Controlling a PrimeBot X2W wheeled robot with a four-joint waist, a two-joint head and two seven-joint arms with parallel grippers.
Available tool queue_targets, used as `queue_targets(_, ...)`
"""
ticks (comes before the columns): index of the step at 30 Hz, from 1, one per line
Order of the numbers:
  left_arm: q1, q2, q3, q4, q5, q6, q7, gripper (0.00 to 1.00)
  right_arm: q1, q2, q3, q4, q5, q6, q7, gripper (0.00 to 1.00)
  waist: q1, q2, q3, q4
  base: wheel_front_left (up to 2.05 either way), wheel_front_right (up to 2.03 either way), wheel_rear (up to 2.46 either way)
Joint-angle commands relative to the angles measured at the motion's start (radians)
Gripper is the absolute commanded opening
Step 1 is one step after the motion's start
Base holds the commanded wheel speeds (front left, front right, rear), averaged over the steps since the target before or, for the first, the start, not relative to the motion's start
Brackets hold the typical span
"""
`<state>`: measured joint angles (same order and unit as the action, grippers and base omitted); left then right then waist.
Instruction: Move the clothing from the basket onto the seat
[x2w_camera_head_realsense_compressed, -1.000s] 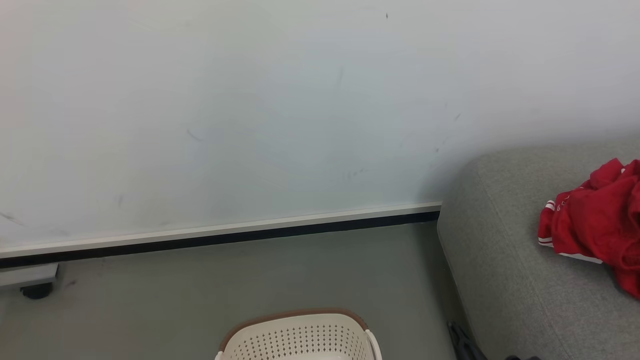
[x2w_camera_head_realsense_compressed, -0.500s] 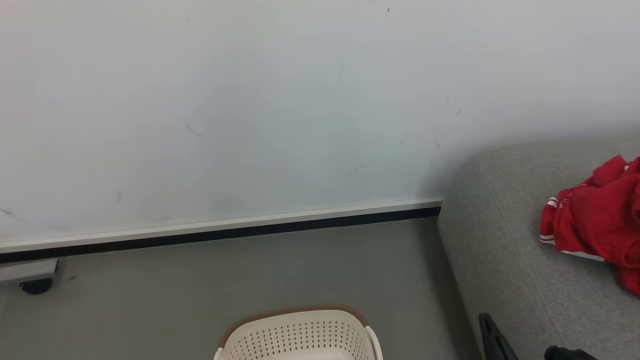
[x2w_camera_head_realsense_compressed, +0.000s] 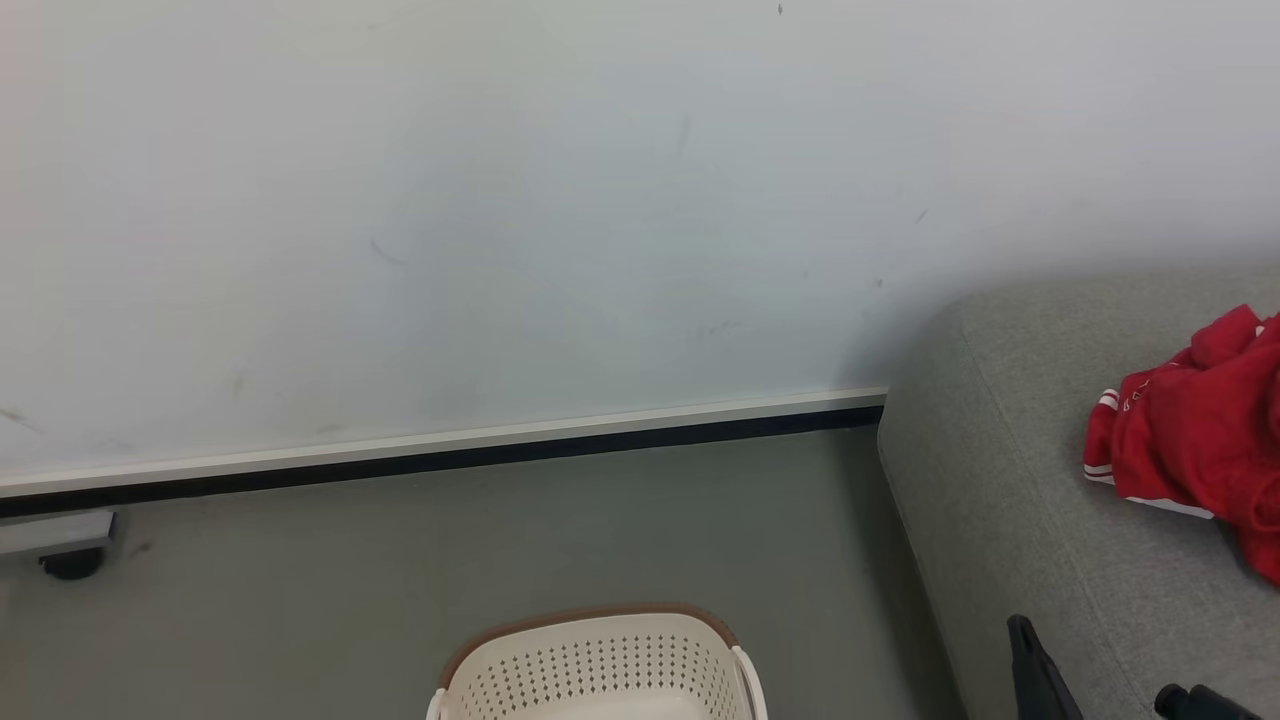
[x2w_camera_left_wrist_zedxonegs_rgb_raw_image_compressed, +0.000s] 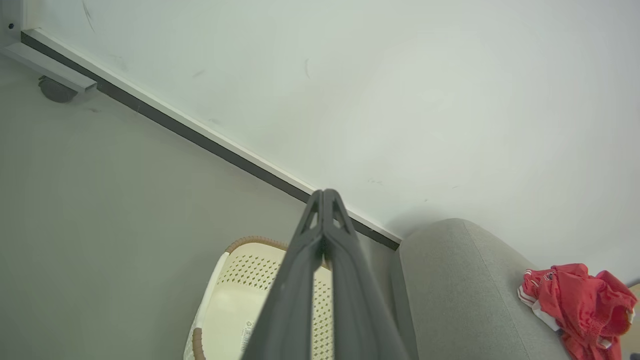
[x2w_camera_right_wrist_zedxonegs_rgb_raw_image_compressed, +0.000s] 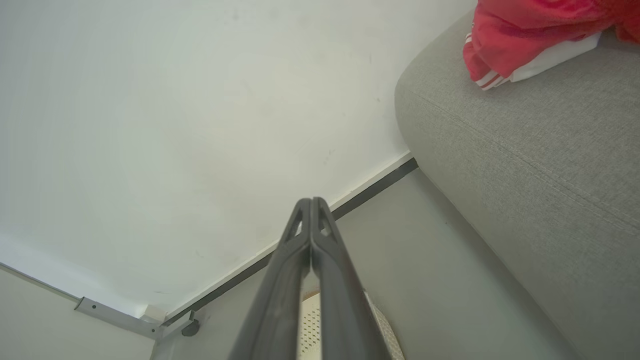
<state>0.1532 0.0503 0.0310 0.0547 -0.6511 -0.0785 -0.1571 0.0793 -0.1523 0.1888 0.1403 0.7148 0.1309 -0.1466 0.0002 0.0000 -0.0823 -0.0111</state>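
Now right gripper (x2w_camera_head_realsense_compressed: 1026, 642) further right.

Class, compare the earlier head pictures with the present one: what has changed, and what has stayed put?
The right gripper, shut and empty, has slid rightward across the grey sofa's front. The whole picture crept upward: that is the camera moving. Nothing grasped or released. The red clothing stays on the sofa, the basket on the floor.
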Motion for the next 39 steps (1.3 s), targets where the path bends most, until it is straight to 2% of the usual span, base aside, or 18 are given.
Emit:
queue_targets(1,-0.029,0.008,0.001,-0.005,-0.034,-0.006,0.006,0.0,-0.026,0.001,-0.012,-0.013,0.033,0.0,0.006,0.0,-0.0001,0.0,0.001,0.0,0.0,0.0,0.0)
queue_targets(26,-0.113,0.009,-0.019,0.059,-0.37,-0.024,0.074,0.0,-0.052,0.018,-0.131,-0.002,0.363,0.0,0.097,0.0,-0.0001,0.0,0.024,0.003,0.0,0.0,0.0)
queue_targets(27,-0.124,0.009,-0.021,0.069,-0.419,-0.027,0.083,0.0,-0.057,0.021,-0.149,-0.001,0.407,0.0,0.112,0.0,-0.0001,0.0,0.027,0.004,0.0,0.0,0.0)
queue_targets(30,-0.134,0.009,-0.023,0.078,-0.462,-0.027,0.093,0.0,-0.059,0.025,-0.166,0.001,0.452,0.0,0.125,0.0,-0.0001,0.0,0.031,0.004,0.0,0.0,0.0)
queue_targets(39,-0.154,0.009,-0.026,0.095,-0.547,-0.032,0.111,0.0,-0.065,0.031,-0.199,0.005,0.531,0.0,0.15,0.0,-0.0001,0.0,0.038,0.005,0.0,0.0,0.0)
